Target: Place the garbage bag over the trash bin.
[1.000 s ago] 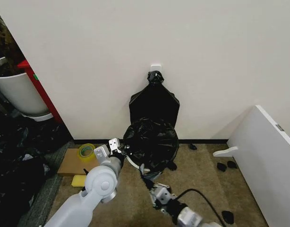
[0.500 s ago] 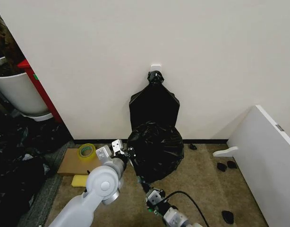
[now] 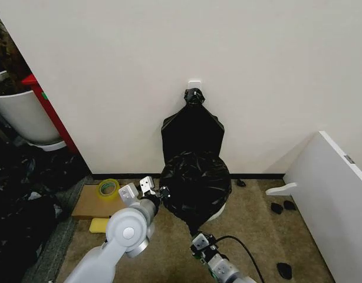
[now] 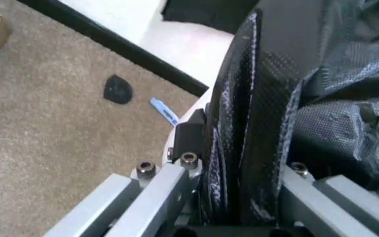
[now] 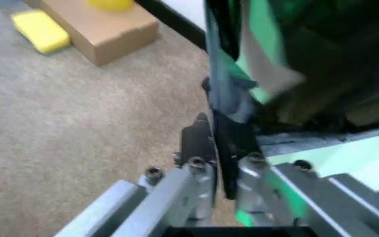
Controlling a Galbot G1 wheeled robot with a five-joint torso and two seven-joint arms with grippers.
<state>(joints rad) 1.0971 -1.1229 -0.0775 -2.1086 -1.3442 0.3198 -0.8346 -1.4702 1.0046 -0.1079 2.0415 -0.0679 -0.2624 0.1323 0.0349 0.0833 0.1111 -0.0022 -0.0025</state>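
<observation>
— Where's the bag?

— I've got the bag stretched between both grippers, ballooned against the wall below the knotted bunch. My left gripper is at the bag's left edge, and on that wrist camera the fingers are pinched onto a fold of the film. My right gripper sits beneath the bag, clamped narrow on a thin strip of plastic that runs up from it.

— And the bin?

— A sliver of white just right of the bag's lower edge is probably the bin; I can't be sure. Tape roll and box lie left of my left gripper.
</observation>
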